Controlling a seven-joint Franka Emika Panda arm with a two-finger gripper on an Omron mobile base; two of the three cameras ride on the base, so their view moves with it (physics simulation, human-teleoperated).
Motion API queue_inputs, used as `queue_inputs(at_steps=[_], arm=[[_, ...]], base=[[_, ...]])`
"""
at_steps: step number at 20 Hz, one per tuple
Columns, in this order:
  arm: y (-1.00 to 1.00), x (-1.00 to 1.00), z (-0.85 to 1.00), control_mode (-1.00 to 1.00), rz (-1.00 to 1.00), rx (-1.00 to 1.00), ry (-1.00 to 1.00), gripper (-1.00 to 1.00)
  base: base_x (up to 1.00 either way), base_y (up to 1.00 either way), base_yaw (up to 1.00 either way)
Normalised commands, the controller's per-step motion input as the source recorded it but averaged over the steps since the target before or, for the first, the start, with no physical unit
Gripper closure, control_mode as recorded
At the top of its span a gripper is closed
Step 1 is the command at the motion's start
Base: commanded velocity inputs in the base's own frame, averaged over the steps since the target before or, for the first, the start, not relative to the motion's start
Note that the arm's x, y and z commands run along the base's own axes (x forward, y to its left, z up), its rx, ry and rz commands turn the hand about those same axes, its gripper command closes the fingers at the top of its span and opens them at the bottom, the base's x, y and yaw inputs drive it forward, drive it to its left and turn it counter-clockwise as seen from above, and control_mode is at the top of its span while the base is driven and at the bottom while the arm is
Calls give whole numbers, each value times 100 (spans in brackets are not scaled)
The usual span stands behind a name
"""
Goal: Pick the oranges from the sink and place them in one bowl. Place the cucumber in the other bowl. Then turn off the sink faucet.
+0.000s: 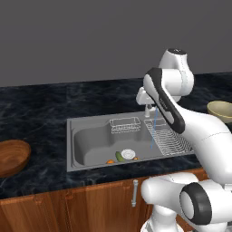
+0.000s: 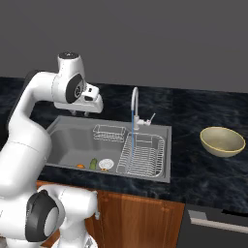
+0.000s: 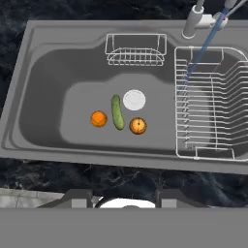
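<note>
A white robot arm is seen raised above the sink (image 3: pixel 43 63), a grey steel basin set into a dark marbled counter (image 1: pixel 36 108) over wooden cabinet fronts. The gripper (image 2: pixel 95 104) is held high above the basin's near side, well clear of everything in it; its fingers are open with a wide gap between them, and nothing is held between them.

On the basin floor, the cucumber (image 3: pixel 117 112) is laid lengthwise between the two oranges (image 3: pixel 99 118), one orange on either side and each just beside it. The round drain (image 3: pixel 134 100) is seen close to the cucumber's far end. A wire basket (image 3: pixel 136 49) is hung at the basin's back wall, and a wire drainer rack (image 3: pixel 210 104) is set in the section alongside.

The sink faucet (image 2: pixel 135 104) is arched over that rack, and a thin blue stream of water (image 2: pixel 132 131) is seen falling from it onto the wires.

The brown wooden bowl (image 1: pixel 12 157) is placed on the counter well to the left of the sink, and the olive-yellow bowl (image 2: pixel 222 141) well to its right.
</note>
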Motion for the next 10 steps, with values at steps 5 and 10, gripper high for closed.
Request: queue_inputs(at_steps=[5,10], arm=[[1,-1,0,-100,0,0,0,-100],[15,-4,-21,-100,0,0,0,-100]], base=[[0,0,0],[0,0,0]])
